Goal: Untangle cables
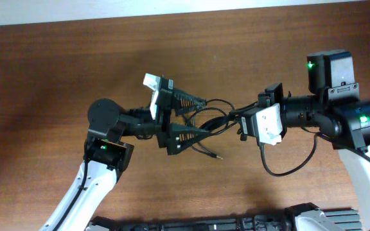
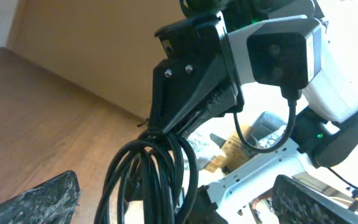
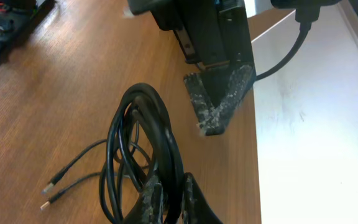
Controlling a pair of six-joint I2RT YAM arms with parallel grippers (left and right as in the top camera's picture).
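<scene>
Brown wood-grain desk (image 1: 56,64); right end effector (image 3: 169,186) pinches the cables (image 3: 166,140), left end effector (image 1: 207,115) gapes wide.

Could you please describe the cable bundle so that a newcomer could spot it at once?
Above the wooden table, look between the two grippers near its middle. The cables are the thin black loops bunched there, pinched by the right gripper, between the open left gripper's fingers. Unlike the thicker wire curving off the right arm, they dangle metal-tipped ends above the table.
</scene>
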